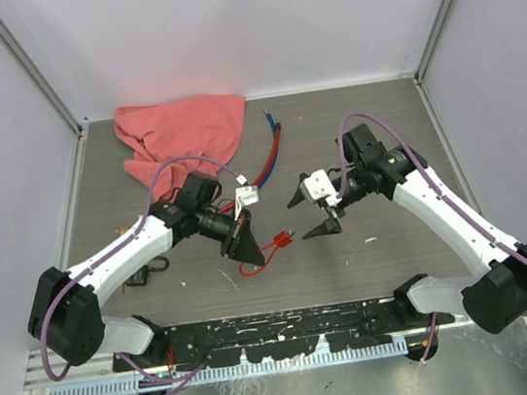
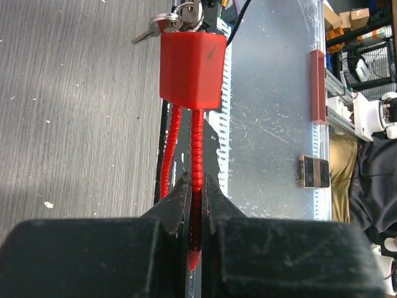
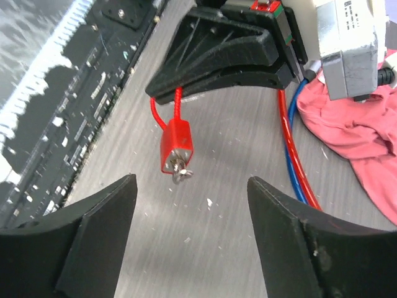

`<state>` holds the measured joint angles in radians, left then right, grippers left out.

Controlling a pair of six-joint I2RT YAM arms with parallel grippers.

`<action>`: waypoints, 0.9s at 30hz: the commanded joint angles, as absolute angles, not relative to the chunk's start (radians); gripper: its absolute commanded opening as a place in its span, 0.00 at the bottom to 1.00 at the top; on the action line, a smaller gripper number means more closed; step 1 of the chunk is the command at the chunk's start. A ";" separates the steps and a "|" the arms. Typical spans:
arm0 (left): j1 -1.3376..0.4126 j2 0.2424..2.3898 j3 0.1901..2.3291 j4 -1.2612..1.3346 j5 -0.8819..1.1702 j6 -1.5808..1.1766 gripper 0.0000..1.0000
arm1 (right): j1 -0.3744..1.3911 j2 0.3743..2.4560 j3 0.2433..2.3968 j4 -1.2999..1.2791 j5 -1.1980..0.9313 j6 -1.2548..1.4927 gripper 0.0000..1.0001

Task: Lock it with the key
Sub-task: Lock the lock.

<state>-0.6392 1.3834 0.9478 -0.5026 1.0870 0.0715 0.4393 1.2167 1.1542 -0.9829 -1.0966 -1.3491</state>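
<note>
A red padlock (image 2: 191,68) with a ribbed red cable shackle (image 2: 197,149) hangs in front of my left gripper (image 2: 195,186), which is shut on the cable. Silver keys on a ring (image 2: 177,22) stick out of the lock's far end. In the top view the lock (image 1: 283,242) sits just right of the left gripper (image 1: 242,243). My right gripper (image 1: 313,212) is open and empty, facing the lock from the right. In the right wrist view the lock (image 3: 177,146) and its key (image 3: 182,172) hang ahead, between the spread fingers (image 3: 99,223).
A pink cloth (image 1: 181,130) lies at the back left. Red and blue cables (image 1: 272,152) run beside it and show in the right wrist view (image 3: 298,167). A small black object (image 1: 152,268) lies by the left arm. A black rail (image 1: 282,327) lines the near edge.
</note>
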 commanded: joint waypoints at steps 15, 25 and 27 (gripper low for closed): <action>-0.704 1.284 0.992 -0.383 0.963 0.035 0.00 | 0.532 1.239 0.998 -0.618 -1.156 -0.807 0.68; -0.704 1.278 0.968 -0.326 0.942 0.000 0.01 | 0.555 1.247 1.017 -0.632 -1.133 -0.823 0.07; -0.704 1.241 0.950 -0.287 0.921 -0.025 0.06 | 0.555 1.243 1.025 -0.643 -1.131 -0.823 0.01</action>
<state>-0.7048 1.3140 0.9478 -0.4206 0.9356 0.0154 0.5476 1.2530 0.9874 -0.6472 -1.1202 -0.8268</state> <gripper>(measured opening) 0.036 0.226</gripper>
